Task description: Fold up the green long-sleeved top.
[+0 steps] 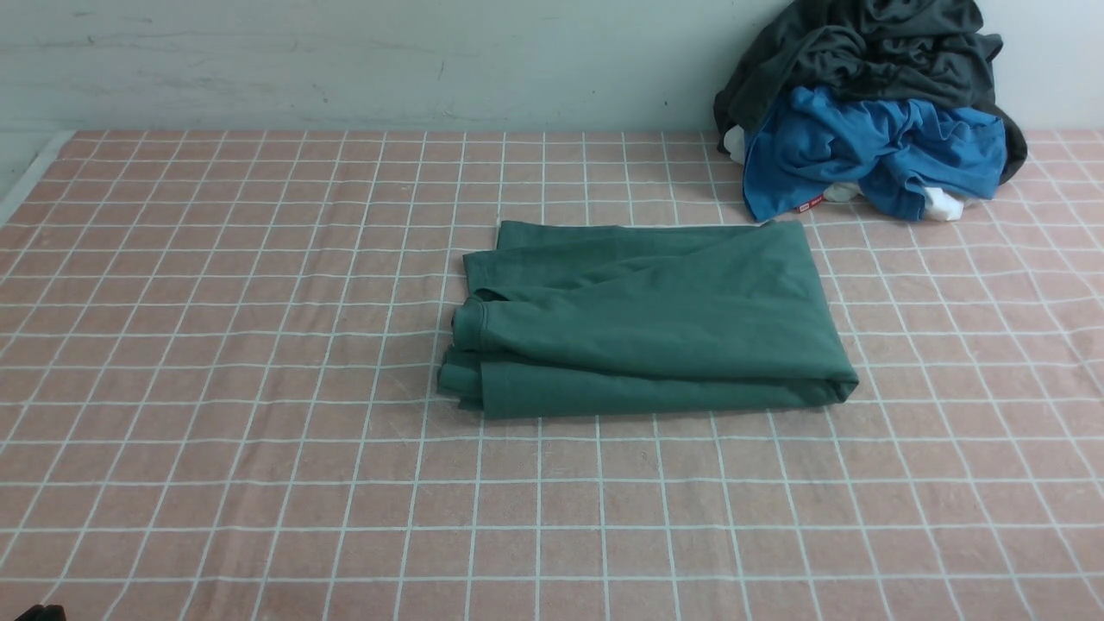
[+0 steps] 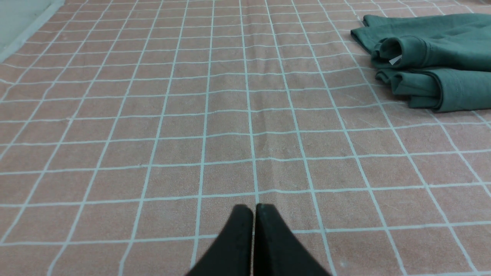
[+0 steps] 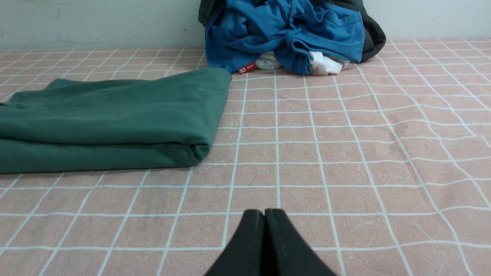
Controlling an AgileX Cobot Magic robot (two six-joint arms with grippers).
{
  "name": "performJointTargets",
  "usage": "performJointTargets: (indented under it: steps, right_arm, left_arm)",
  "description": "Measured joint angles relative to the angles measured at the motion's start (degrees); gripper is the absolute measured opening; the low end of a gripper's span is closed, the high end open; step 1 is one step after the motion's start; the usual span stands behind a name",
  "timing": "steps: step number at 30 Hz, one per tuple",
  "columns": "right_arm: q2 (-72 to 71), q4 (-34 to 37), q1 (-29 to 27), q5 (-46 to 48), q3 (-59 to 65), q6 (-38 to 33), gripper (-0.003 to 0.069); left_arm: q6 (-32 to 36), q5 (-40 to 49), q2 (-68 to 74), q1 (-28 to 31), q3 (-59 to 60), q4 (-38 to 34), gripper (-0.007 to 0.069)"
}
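Observation:
The green long-sleeved top [image 1: 647,323] lies folded into a rectangular bundle in the middle of the checked cloth, its collar end facing left. The left wrist view shows that collar end [image 2: 422,61] with a bit of white label, well away from my left gripper [image 2: 254,209], which is shut on nothing above bare cloth. In the right wrist view the top's folded right edge [image 3: 115,119] lies apart from my right gripper [image 3: 264,212], also shut and empty. Neither gripper shows in the front view.
A heap of clothes sits against the back wall at the right: a dark grey-black garment [image 1: 871,43] over a bright blue one [image 1: 871,147], with white fabric under it. The pink checked cloth [image 1: 259,388] covers the table. Its left edge [image 1: 34,172] shows.

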Motion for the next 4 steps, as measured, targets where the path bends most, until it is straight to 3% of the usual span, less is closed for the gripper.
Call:
performJointTargets:
  steps: [4]
  right_arm:
    - [0.0,0.0,0.0,0.0,0.0,0.0,-0.0014]
  left_arm:
    - [0.0,0.0,0.0,0.0,0.0,0.0,-0.0007]
